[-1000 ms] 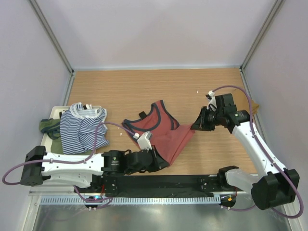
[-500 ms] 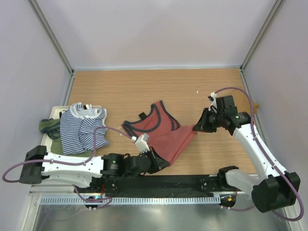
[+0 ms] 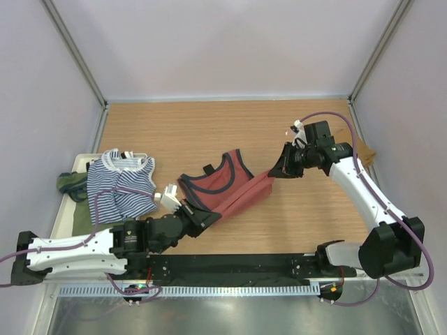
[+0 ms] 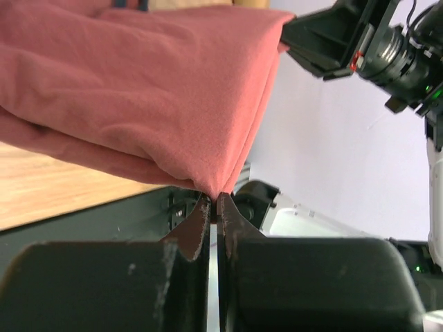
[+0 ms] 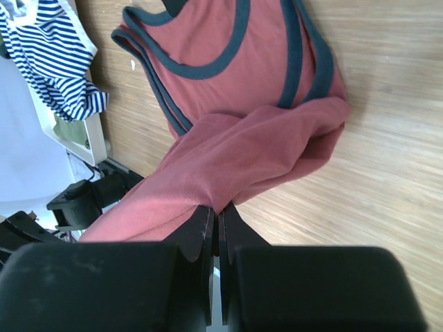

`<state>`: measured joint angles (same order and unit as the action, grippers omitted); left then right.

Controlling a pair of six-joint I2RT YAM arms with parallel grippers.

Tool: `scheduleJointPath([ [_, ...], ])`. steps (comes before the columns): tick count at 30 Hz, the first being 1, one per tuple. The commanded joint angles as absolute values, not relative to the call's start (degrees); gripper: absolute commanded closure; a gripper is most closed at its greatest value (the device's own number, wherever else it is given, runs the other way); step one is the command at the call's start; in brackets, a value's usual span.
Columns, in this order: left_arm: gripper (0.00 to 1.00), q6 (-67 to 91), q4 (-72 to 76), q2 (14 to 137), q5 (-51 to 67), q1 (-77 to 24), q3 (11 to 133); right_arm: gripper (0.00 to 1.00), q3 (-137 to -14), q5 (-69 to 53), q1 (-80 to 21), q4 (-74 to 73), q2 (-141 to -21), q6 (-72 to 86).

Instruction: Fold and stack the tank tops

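The rust-red tank top [image 3: 222,183] with navy trim lies mid-table, neckline toward the back. Its bottom hem is lifted and stretched taut between both grippers. My left gripper [image 3: 211,217] is shut on the near-left hem corner, and in the left wrist view the pinched red cloth [image 4: 138,90] rises from the tips [image 4: 216,198]. My right gripper [image 3: 274,172] is shut on the right hem corner [image 5: 221,207], above the wood. The navy-white striped tank top [image 3: 122,185] lies at the left, with the olive green one [image 3: 70,183] partly under it.
A white tray [image 3: 75,209] under the striped and olive tops sits at the table's left edge. A bit of tan-brown cloth [image 3: 368,152] shows at the right edge behind the right arm. Purple walls close in three sides, and a black rail [image 3: 265,265] runs along the near edge.
Both grippers have carried the red hem up and toward the back left. It is still pulled taut between them. The left arm has drawn back leftward.
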<state>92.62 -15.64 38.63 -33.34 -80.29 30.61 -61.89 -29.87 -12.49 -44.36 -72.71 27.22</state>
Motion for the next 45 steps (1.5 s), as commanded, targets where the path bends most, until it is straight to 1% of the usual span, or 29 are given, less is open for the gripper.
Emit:
scheduleJointPath([
  [1,1.00,91.1,-23.4,36.1,-32.3,-77.7,30.9,0.99,-66.0,-23.6,-11.3,-35.6,-75.0,27.5],
  [5,1.00,87.8,-23.0,35.4,-26.6,-70.5,30.0,0.99,-66.8,-24.4,-12.0,-33.2,-78.1,28.6],
  [8,1.00,85.4,-22.7,36.3,-21.0,-61.9,29.9,0.99,-68.1,-24.1,-12.8,-32.1,-81.1,29.3],
  [11,1.00,83.7,-23.6,37.1,-17.7,-56.5,30.8,0.99,-69.9,-23.1,-13.7,-31.8,-84.1,30.0],
  [19,1.00,79.5,-27.1,36.7,-12.7,-45.3,32.9,0.99,-75.5,-22.1,-16.6,-28.7,-91.9,32.1],
  [20,1.00,79.3,-27.0,36.7,-11.7,-42.5,32.3,0.99,-76.4,-22.0,-16.8,-28.6,-93.1,32.2],
  [22,1.00,78.4,-25.2,37.7,-7.7,-39.2,31.6,0.99,-78.6,-21.8,-17.2,-27.9,-95.8,33.0],
  [24,1.00,76.7,-23.5,39.1,-4.4,-33.9,30.5,0.99,-79.9,-21.4,-17.7,-26.9,-97.4,33.5],
  [25,1.00,76.1,-21.9,40.7,-1.0,-32.2,30.3,0.99,-81.2,-21.4,-17.8,-26.6,-99.1,33.9],
  [26,1.00,74.8,-21.4,41.8,-0.2,-28.9,30.4,0.99,-82.0,-21.3,-17.9,-26.4,-99.9,34.2],
  [28,1.00,73.5,-19.5,44.9,3.9,-26.0,30.5,0.99,-83.7,-20.7,-18.1,-25.8,-102.3,34.9],
  [29,1.00,72.2,-18.9,46.0,4.9,-23.4,30.9,0.99,-84.4,-20.7,-18.1,-25.0,-103.0,35.2],
  [33,1.00,68.9,-16.4,51.8,7.6,-17.9,32.2,0.98,-87.4,-20.0,-18.3,-22.9,-107.1,36.9],
  [36,1.00,66.7,-13.5,57.7,9.6,-14.4,32.7,0.90,-89.3,-20.0,-18.5,-20.8,-111.0,38.2],
  [37,0.99,66.1,-12.8,59.3,9.9,-13.0,33.1,0.81,-89.6,-20.0,-18.4,-20.0,-111.9,38.5],
  [38,0.96,65.6,-12.1,63.1,9.7,-12.6,33.5,0.71,-90.0,-19.7,-18.5,-18.1,-113.6,39.5],
  [40,0.85,64.1,-9.9,66.8,9.3,-11.3,34.8,0.50,-90.8,-18.8,-18.5,-15.1,-114.8,40.3],
  [41,0.84,63.6,-9.3,69.6,9.0,-11.0,35.5,0.45,-90.7,-18.5,-18.6,-14.2,-115.0,40.4],
  [42,0.78,62.8,-9.1,70.9,8.7,-10.8,36.5,0.38,-90.7,-18.5,-18.9,-13.4,-115.0,40.2],
  [43,0.70,60.7,-9.2,71.9,8.8,-10.7,38.8,0.27,-90.5,-18.5,-19.1,-13.0,-114.5,39.5],
  [44,0.58,59.5,-9.9,72.6,9.0,-10.8,40.2,0.23,-90.4,-17.5,-19.1,-12.9,-113.9,38.7],
  [45,0.36,58.4,-12.5,73.8,9.4,-10.8,41.6,0.17,-89.3,-17.1,-19.2,-12.9,-112.1,36.6],
])
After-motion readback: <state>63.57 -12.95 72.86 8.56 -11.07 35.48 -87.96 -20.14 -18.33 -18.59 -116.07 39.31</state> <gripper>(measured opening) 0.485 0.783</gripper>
